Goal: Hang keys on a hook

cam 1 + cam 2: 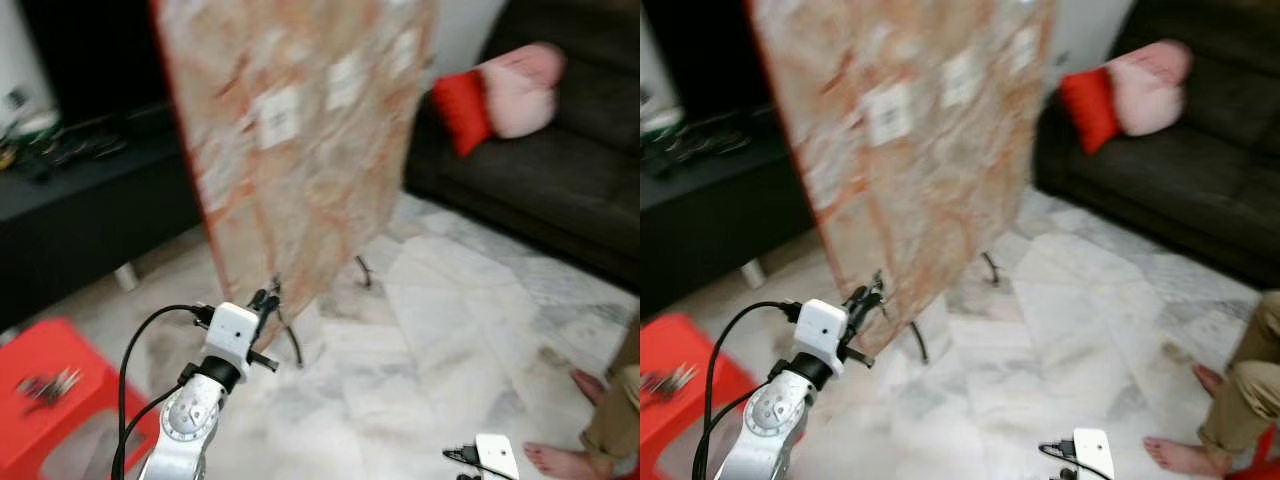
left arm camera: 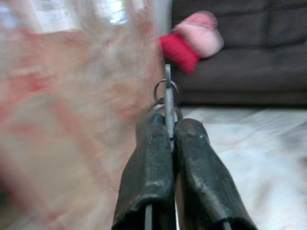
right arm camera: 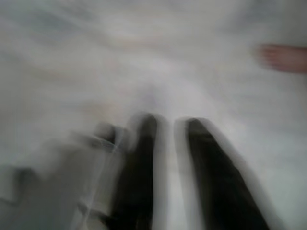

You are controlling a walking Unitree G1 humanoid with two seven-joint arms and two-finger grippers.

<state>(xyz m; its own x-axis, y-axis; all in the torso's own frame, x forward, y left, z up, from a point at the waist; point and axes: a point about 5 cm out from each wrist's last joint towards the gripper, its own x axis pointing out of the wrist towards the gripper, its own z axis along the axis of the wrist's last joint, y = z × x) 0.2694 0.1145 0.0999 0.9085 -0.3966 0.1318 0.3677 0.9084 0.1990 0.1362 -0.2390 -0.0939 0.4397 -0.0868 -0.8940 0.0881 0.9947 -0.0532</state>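
My left gripper [image 1: 266, 299] is raised in front of me, shut on a bunch of keys [image 2: 166, 97]. A key ring and one key blade stick out past the black fingertips. Just beyond it stands a tall orange-marbled board [image 1: 300, 130] on thin metal legs, tilted, with white hook plates [image 1: 278, 115] on its face. The picture is too blurred to make out the hooks themselves. The gripper is level with the board's lower edge, close to it; whether they touch I cannot tell. My right gripper [image 3: 170, 123] hangs low over the marble floor, blurred.
A red stool [image 1: 70, 420] at the lower left carries some small metal items [image 1: 45, 385]. A dark low cabinet [image 1: 80, 210] stands behind it. A dark sofa [image 1: 560, 190] with a red and pink cushion [image 1: 500, 95] is at the right. A person's bare foot [image 1: 560, 462] rests on the floor at the lower right.
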